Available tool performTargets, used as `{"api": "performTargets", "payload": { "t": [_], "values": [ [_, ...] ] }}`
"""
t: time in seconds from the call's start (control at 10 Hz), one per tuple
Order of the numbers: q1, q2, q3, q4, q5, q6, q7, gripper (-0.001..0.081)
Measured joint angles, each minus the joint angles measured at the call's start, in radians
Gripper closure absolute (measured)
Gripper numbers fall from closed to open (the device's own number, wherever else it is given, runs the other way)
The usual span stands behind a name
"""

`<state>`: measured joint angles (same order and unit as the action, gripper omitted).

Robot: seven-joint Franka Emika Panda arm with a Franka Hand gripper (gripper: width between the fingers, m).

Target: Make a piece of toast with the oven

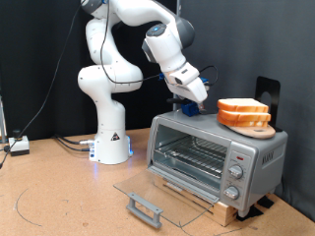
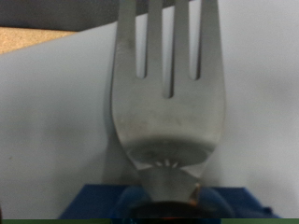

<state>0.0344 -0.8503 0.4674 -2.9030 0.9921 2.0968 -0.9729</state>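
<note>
Oven [image 1: 212, 157] door open | bread on top | jaws [image 1: 194, 106] open around fork [image 2: 166, 93], wrist-only

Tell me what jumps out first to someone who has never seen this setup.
The white robot arm reaches down from the exterior view's top so that its tool sits over the top of the silver oven, whose glass door lies fully open. On the oven's roof, toward the exterior view's right, bread slices are stacked on a round wooden plate. The wrist view is filled by a metal fork, prongs pointing away.
</note>
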Motion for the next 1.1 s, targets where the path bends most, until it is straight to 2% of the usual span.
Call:
{"api": "performTargets", "payload": {
  "t": [0.6, 0.9, 1.0, 1.1],
  "values": [
    [-0.011, 0.001, 0.005, -0.003, -0.02, -0.006, 0.026, -0.0002],
    [-0.021, 0.01, -0.005, -0.003, -0.023, -0.043, 0.016, -0.0002],
    [-0.021, 0.014, -0.019, -0.003, -0.019, -0.061, 0.001, 0.0113],
    [-0.021, 0.018, -0.03, -0.003, -0.014, -0.072, -0.016, 0.0113]
  ]
}}
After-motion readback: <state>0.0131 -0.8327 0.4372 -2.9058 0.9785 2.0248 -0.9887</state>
